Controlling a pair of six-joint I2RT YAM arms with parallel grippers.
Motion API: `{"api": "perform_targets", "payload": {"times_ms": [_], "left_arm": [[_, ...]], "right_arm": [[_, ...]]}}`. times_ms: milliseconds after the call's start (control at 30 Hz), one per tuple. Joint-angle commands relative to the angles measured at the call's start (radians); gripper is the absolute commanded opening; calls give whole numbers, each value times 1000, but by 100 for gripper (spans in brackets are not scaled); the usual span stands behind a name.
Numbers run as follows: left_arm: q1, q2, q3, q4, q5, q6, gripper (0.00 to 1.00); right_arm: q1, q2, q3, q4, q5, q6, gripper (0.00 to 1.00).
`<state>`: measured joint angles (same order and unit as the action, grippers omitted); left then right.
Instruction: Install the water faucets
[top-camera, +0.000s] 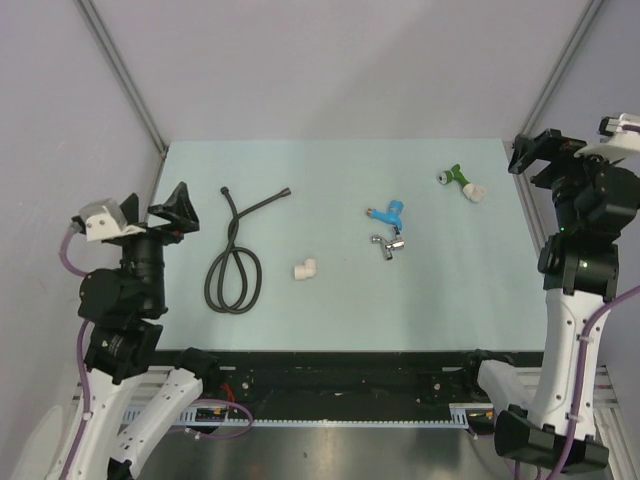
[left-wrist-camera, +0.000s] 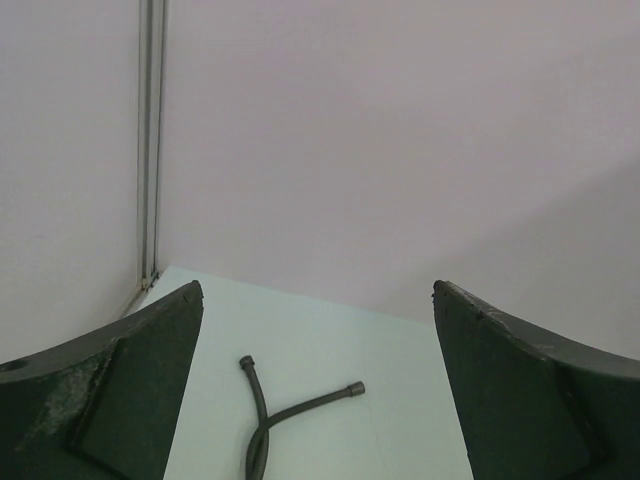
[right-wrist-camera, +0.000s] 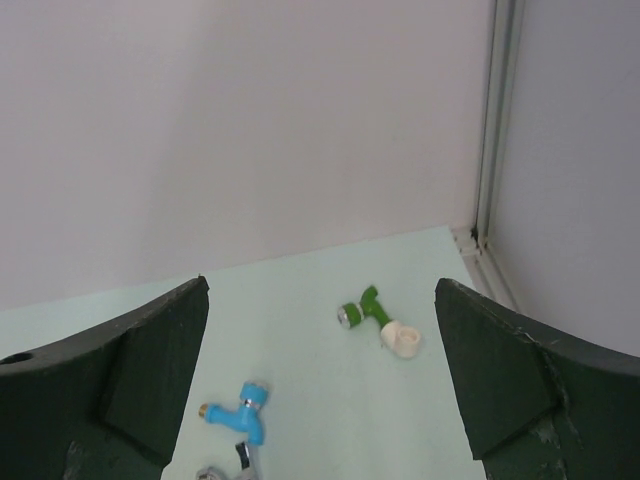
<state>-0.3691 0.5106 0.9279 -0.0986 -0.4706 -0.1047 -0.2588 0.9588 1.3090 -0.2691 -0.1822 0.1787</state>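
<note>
A green faucet (top-camera: 454, 176) with a silver end lies at the back right of the table, its other end against a white elbow fitting (top-camera: 474, 192). A blue faucet (top-camera: 388, 213) lies near the middle right, touching a chrome tap piece (top-camera: 388, 245); I cannot tell whether they are one part. The right wrist view shows the green faucet (right-wrist-camera: 365, 308), its white fitting (right-wrist-camera: 400, 338) and the blue faucet (right-wrist-camera: 245, 412). My right gripper (right-wrist-camera: 320, 285) is open and empty, raised at the table's right edge (top-camera: 540, 152). My left gripper (left-wrist-camera: 316, 290) is open and empty, raised at the left edge (top-camera: 172, 212).
A coiled black hose (top-camera: 235, 265) lies on the left of the pale green table (top-camera: 330, 170); its two ends show in the left wrist view (left-wrist-camera: 262, 420). A loose white elbow fitting (top-camera: 305, 269) lies near the middle front. Grey walls and metal corner posts enclose the table.
</note>
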Motion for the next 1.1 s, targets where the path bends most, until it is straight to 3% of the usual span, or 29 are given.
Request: {"api": "perform_targets", "payload": {"times_ms": [0,533,1067], "left_arm": [[-2,-26,64,76,-20,102,100],[-2,-78,91,201,-63,244,100],[-2,-17,80,257,-39,249,100]], "right_arm": [[30,-87,22,103,95,-88,100],[72,-227,-47,222,161,-133,100],[89,-236,-48,212,181,-170,99]]}}
